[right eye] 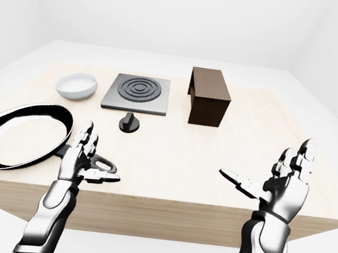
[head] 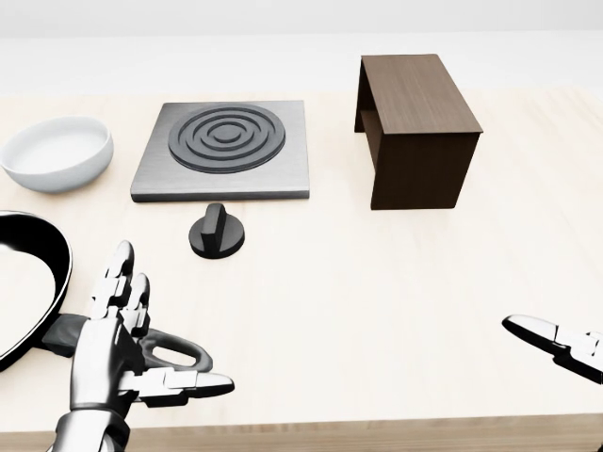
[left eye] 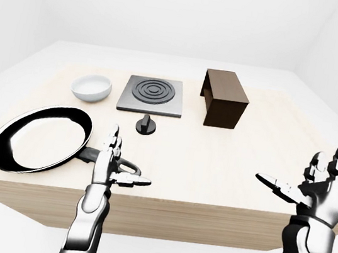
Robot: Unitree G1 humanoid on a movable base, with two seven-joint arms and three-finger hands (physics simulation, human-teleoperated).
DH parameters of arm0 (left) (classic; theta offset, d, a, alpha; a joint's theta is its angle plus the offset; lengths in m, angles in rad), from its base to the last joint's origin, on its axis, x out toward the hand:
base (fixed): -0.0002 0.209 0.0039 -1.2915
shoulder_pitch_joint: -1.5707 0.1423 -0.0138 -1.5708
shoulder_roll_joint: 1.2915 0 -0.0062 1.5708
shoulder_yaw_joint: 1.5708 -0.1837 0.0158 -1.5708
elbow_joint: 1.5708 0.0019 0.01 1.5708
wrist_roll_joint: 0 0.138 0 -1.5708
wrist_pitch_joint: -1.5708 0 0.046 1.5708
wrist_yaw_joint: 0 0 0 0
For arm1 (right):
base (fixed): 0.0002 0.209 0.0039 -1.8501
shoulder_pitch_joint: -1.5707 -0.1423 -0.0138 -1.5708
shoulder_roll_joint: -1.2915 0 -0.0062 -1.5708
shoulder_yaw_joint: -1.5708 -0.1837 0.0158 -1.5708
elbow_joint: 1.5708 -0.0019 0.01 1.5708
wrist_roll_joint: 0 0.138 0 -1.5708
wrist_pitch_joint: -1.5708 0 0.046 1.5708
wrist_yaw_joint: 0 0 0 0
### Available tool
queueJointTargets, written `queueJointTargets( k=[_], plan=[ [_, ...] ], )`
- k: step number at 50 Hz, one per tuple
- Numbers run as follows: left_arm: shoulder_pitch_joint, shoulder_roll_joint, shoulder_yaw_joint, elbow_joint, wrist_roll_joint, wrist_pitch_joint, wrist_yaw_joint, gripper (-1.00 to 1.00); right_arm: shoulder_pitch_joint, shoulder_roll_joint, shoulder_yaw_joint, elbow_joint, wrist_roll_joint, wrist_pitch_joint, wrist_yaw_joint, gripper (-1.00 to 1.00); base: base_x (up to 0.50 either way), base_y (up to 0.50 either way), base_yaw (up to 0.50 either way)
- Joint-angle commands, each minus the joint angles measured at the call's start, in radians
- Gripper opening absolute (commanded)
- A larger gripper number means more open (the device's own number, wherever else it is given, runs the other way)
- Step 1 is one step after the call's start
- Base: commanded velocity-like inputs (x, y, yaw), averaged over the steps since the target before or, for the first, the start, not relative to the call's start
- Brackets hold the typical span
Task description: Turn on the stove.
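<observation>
My left chrome hand (head: 118,353) hovers spread, empty, above the black handle (head: 174,350) of the glossy black frying pan (left eye: 39,137). My right chrome hand (right eye: 284,185) is spread too, palm inward, holding nothing, off the pale wooden table (head: 377,292) edge at 4 o'clock. At 12 o'clock from the left hand: round black stove knob (head: 217,232), untouched. Just beyond it, the square grey stove plate with concentric rings (head: 224,149). White bowl (head: 57,153) at 10, dark brown wooden box (head: 415,127) at 2.

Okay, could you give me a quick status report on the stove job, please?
Both hands open and empty: left hand, right hand. Stove knob untouched, below the burner plate in the head view. Nothing blocking the knob; frying pan sits left.
</observation>
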Motion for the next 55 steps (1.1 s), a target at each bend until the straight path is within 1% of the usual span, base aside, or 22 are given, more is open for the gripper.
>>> queueJointTargets(
  k=[1,5,23,25,30,33,39,43,47,49,50,52,54,55],
  plan=[
    [0.006,-0.001,-0.003,-0.004,0.001,-0.001,0.004,1.00,0.008,0.003,-0.026,-0.040,0.014,0.000,0.002,1.00,0.00,0.00,0.00],
    [0.007,-0.002,-0.003,-0.005,0.001,-0.001,0.004,1.00,0.005,0.003,-0.017,-0.001,0.009,0.000,0.011,1.00,0.24,0.00,0.00],
    [0.002,-0.002,-0.005,0.013,0.002,-0.011,0.005,1.00,0.007,0.001,-0.009,-0.012,0.012,0.000,0.013,1.00,0.32,0.00,0.00],
    [0.001,-0.002,-0.004,0.012,0.002,-0.009,0.005,1.00,0.006,0.002,-0.009,-0.010,0.012,0.000,0.014,1.00,0.32,0.00,0.00],
    [-0.001,-0.002,-0.005,0.020,0.004,-0.015,0.006,1.00,0.004,0.000,-0.007,-0.006,0.013,0.000,0.017,1.00,0.32,0.00,0.00],
    [0.000,-0.002,-0.005,0.011,0.003,-0.007,0.007,1.00,0.002,-0.001,-0.007,-0.014,0.012,0.000,0.016,1.00,0.32,0.00,0.00],
    [0.002,-0.003,-0.011,0.022,0.007,-0.016,0.004,1.00,0.001,0.000,-0.003,0.002,0.012,0.000,0.022,1.00,0.32,0.00,0.00],
    [0.001,-0.002,-0.009,0.018,0.006,-0.010,0.004,1.00,0.004,-0.001,-0.005,-0.002,0.014,0.000,0.024,1.00,0.32,0.00,0.00],
    [0.002,-0.003,-0.012,0.027,0.013,-0.021,0.006,1.00,0.017,0.011,-0.009,-0.016,0.026,0.000,0.027,1.00,0.29,0.00,0.00],
    [0.005,-0.003,-0.012,0.019,0.015,-0.016,0.007,1.00,0.019,0.012,-0.010,-0.020,0.024,0.000,0.027,1.00,0.04,0.00,0.00],
    [0.000,-0.002,-0.010,0.027,0.016,-0.020,0.007,1.00,0.023,0.014,-0.014,-0.026,0.026,0.000,0.028,1.00,0.00,0.00,0.00],
    [-0.019,0.001,-0.006,0.056,0.022,-0.036,0.010,1.00,0.027,0.016,-0.014,-0.032,0.024,0.000,0.028,1.00,0.00,0.00,0.00],
    [-0.047,0.007,0.002,0.077,0.020,-0.031,0.011,1.00,0.029,0.018,-0.016,-0.030,0.028,0.000,0.033,1.00,0.00,0.00,0.00],
    [-0.066,0.010,0.005,0.094,0.025,-0.034,0.014,1.00,0.028,0.018,-0.016,-0.032,0.029,0.000,0.032,1.00,0.00,0.00,0.00]
  ],
)
